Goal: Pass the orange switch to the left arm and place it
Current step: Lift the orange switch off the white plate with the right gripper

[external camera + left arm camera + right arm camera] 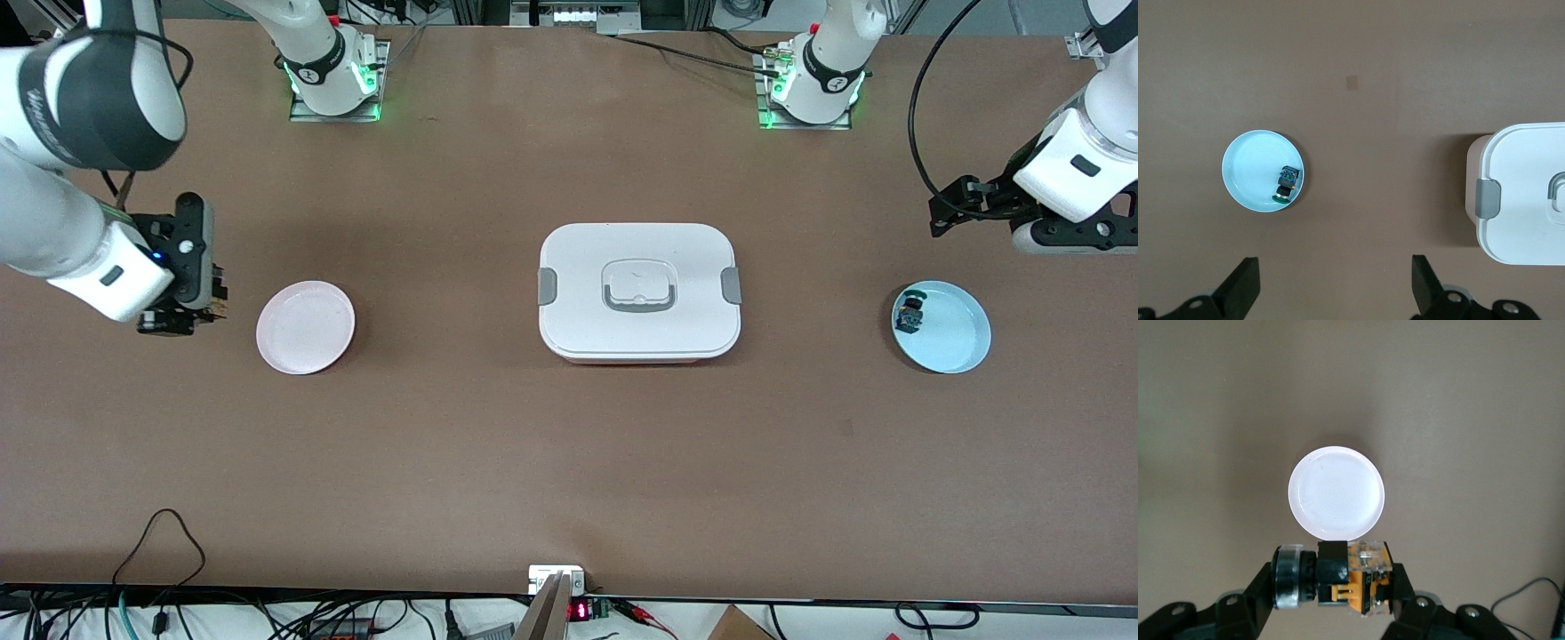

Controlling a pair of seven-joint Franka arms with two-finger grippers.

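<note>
right wrist view: right pincer (pixel 1333 587) grips orange switch (pixel 1351 577), fingertips hidden.

Plain brown table (pixel 498 462), evenly lit

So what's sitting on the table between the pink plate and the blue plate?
The front view shows only the white lidded box between the pink plate and blue plate.

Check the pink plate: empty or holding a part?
Empty. The pink plate shows a bare white-pink surface; the orange switch sits in the right gripper, above the table.
</note>
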